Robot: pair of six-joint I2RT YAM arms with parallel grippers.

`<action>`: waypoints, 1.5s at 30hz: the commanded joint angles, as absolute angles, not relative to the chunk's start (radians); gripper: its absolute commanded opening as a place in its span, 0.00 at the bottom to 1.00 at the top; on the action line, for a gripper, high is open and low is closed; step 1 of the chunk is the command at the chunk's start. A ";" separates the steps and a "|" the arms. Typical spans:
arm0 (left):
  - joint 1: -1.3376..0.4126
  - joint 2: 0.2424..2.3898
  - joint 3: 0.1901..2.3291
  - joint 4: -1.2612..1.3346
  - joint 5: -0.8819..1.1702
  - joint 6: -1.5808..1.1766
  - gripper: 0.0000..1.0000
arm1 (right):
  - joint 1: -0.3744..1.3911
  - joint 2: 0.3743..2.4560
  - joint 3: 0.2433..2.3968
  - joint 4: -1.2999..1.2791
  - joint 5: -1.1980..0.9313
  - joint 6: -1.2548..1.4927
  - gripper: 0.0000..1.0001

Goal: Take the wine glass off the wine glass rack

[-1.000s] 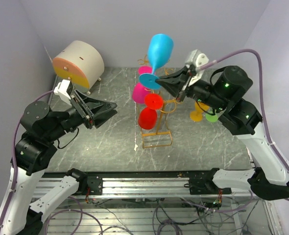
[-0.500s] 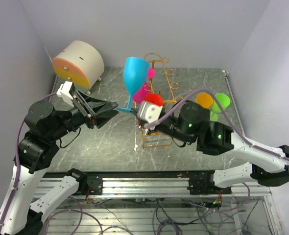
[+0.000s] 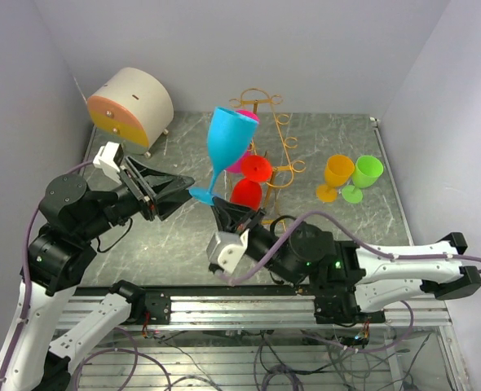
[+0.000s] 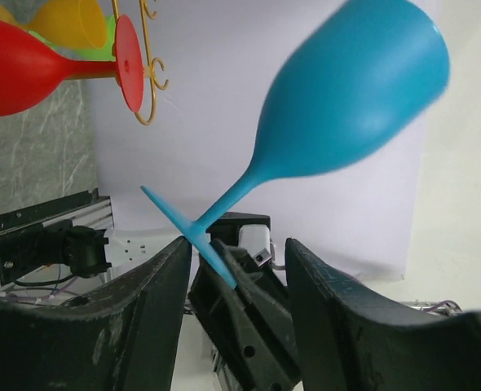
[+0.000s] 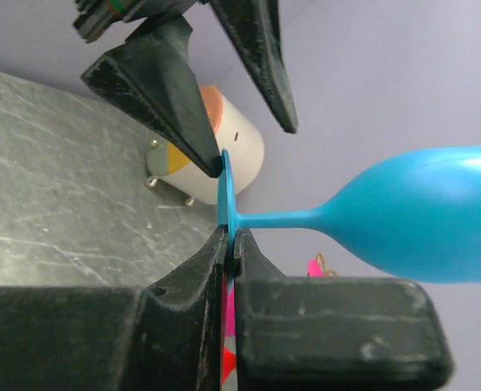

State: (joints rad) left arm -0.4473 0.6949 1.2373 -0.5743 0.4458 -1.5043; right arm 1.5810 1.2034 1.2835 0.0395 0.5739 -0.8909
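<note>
Plainly, the blue glass (image 3: pixel 227 138) was off the rack (image 3: pixel 288 170) and in the air over the table (image 3: pixel 346 228), left of the rack and in front of it. It tilted, bowl up and toward the back, foot down. The right gripper (image 3: pixel 216 205) pinched the foot's disc edge-on between its pressed-together fingers (image 5: pixel 200 269); the stem ran out sideways to the bowl (image 5: pixel 420 220).

The left gripper (image 3: pixel 183 183) was spread wide, pointing at the foot from the left. In the right wrist view one of its fingertips (image 5: pixel 183 122) sat right at the disc's rim; whether it touched I could not tell. From the left wrist view the foot lay between the two spread fingers (image 4: pixel 155 285), with the bowl (image 4: pixel 346 90) above.

Close behind the blue glass, a red glass (image 3: pixel 244 194) and a pink glass (image 3: pixel 239 156) hung on the rack, the pink one partly hidden by the blue bowl. An orange glass (image 3: pixel 337 173) and a green glass (image 3: pixel 366 173) stood side by side on the table, well right of the rack. A cream drum (image 3: pixel 130 102) with an orange face sat in the far left corner.
</note>
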 commanded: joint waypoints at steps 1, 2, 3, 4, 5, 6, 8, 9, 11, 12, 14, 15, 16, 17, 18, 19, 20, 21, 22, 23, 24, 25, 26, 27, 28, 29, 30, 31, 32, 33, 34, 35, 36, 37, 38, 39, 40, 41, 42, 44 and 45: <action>-0.452 0.696 1.233 -0.579 0.458 -1.504 0.60 | 1.659 1.188 1.168 0.275 0.661 -1.116 0.00; -0.451 0.696 1.229 -0.574 0.460 -1.506 0.59 | 1.673 1.187 1.143 0.314 0.670 -1.156 0.00; -0.451 0.696 1.225 -0.567 0.461 -1.508 0.59 | 1.684 1.190 1.120 0.352 0.679 -1.192 0.00; -0.451 0.696 1.223 -0.565 0.460 -1.508 0.59 | 1.693 1.192 1.100 0.386 0.686 -1.226 0.00; -0.452 0.698 1.221 -0.564 0.460 -1.508 0.59 | 1.699 1.195 1.083 0.414 0.686 -1.259 0.00; -0.452 0.699 1.220 -0.561 0.462 -1.508 0.59 | 1.704 1.200 1.069 0.433 0.685 -1.294 0.00; -0.451 0.703 1.220 -0.556 0.476 -1.504 0.58 | 1.707 1.211 1.056 0.462 0.681 -1.337 0.00; -0.451 0.706 1.220 -0.553 0.483 -1.503 0.57 | 1.707 1.217 1.052 0.470 0.674 -1.356 0.00; -0.451 0.714 1.222 -0.556 0.490 -1.496 0.57 | 1.706 1.227 1.045 0.490 0.661 -1.394 0.00; -0.452 0.715 1.222 -0.557 0.493 -1.495 0.57 | 1.707 1.230 1.043 0.500 0.651 -1.409 0.00; -0.452 0.716 1.220 -0.549 0.501 -1.490 0.56 | 1.707 1.236 1.045 0.507 0.627 -1.419 0.00; -0.452 0.718 1.220 -0.546 0.506 -1.489 0.56 | 1.707 1.239 1.048 0.506 0.617 -1.422 0.00; -0.451 0.719 1.221 -0.548 0.509 -1.486 0.56 | 1.706 1.245 1.051 0.505 0.609 -1.426 0.00; -0.451 0.719 1.222 -0.550 0.510 -1.482 0.54 | 1.707 1.251 1.054 0.503 0.603 -1.427 0.00; -0.451 0.719 1.221 -0.545 0.512 -1.482 0.52 | 1.707 1.254 1.054 0.510 0.598 -1.430 0.00; -0.452 0.716 1.216 -0.535 0.517 -1.483 0.48 | 1.706 1.257 1.054 0.512 0.593 -1.432 0.00; -0.451 0.712 1.208 -0.521 0.520 -1.488 0.42 | 1.706 1.261 1.054 0.516 0.591 -1.433 0.00; -0.451 0.707 1.198 -0.500 0.523 -1.492 0.33 | 1.706 1.262 1.052 0.521 0.593 -1.431 0.00; -0.451 0.700 1.187 -0.476 0.526 -1.498 0.22 | 1.707 1.262 1.048 0.528 0.595 -1.428 0.00; -0.452 0.694 1.177 -0.456 0.524 -1.500 0.11 | 1.706 1.260 1.044 0.534 0.601 -1.420 0.00; -0.452 0.686 1.167 -0.445 0.517 -1.498 0.07 | 1.706 1.255 1.040 0.540 0.615 -1.410 0.00; -0.452 0.679 1.162 -0.436 0.506 -1.491 0.07 | 1.707 1.247 1.033 0.552 0.635 -1.396 0.03; -0.453 0.673 1.158 -0.436 0.501 -1.481 0.07 | 1.710 1.235 1.025 0.560 0.657 -1.379 0.10; -0.452 0.668 1.153 -0.431 0.498 -1.472 0.07 | 1.713 1.219 1.014 0.558 0.682 -1.350 0.21; -0.452 0.662 1.143 -0.414 0.495 -1.467 0.07 | 1.716 1.200 1.008 0.547 0.710 -1.322 0.30; -0.452 0.653 1.124 -0.390 0.493 -1.472 0.07 | 1.720 1.177 1.006 0.543 0.742 -1.294 0.38; -0.452 0.639 1.099 -0.346 0.488 -1.482 0.07 | 1.726 1.152 0.978 0.535 0.778 -1.260 0.43; -0.452 0.615 1.066 -0.298 0.475 -1.494 0.07 | 1.731 1.126 0.971 0.503 0.812 -1.222 0.47; -0.452 0.594 1.034 -0.247 0.461 -1.505 0.07 | 1.736 1.095 0.967 0.469 0.847 -1.182 0.49; -0.452 0.576 1.004 -0.209 0.447 -1.513 0.07 | 1.739 1.067 0.968 0.434 0.880 -1.136 0.50; -0.452 0.558 0.976 -0.179 0.434 -1.519 0.07 | 1.741 1.038 0.973 0.392 0.919 -1.094 0.50; -0.452 0.546 0.952 -0.149 0.422 -1.517 0.07 | 1.743 1.013 0.983 0.349 0.953 -1.045 0.50; -0.451 0.540 0.933 -0.129 0.414 -1.504 0.07 | 1.743 0.988 0.993 0.308 0.988 -0.998 0.50; -0.451 0.539 0.925 -0.127 0.414 -1.482 0.07 | 1.744 0.963 1.033 0.266 1.028 -0.951 0.49; -0.451 0.543 0.926 -0.133 0.414 -1.448 0.07 | 1.744 0.951 1.065 0.219 1.058 -0.896 0.47; -0.451 0.553 0.935 -0.145 0.417 -1.406 0.07 | 1.744 0.950 1.106 0.168 1.093 -0.843 0.45; -0.451 0.564 0.949 -0.171 0.418 -1.362 0.07 | 1.743 0.955 1.151 0.116 1.122 -0.795 0.42; -0.451 0.575 0.969 -0.199 0.413 -1.310 0.07 | 1.742 0.963 1.195 0.065 1.146 -0.754 0.39; -0.451 0.584 0.987 -0.235 0.403 -1.260 0.07 | 1.742 0.974 1.236 0.024 1.167 -0.727 0.36; -0.451 0.597 1.022 -0.298 0.377 -1.172 0.07 | 1.739 1.002 1.310 -0.003 1.222 -0.697 0.29; -0.451 0.599 1.038 -0.332 0.359 -1.120 0.07 | 1.733 1.017 1.343 -0.017 1.242 -0.687 0.26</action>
State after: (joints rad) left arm -0.4511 0.5869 0.9619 -0.2707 0.4206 -1.3373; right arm 1.6882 0.9749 1.2312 0.1314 1.0885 -0.8513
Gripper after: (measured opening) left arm 0.078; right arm 0.314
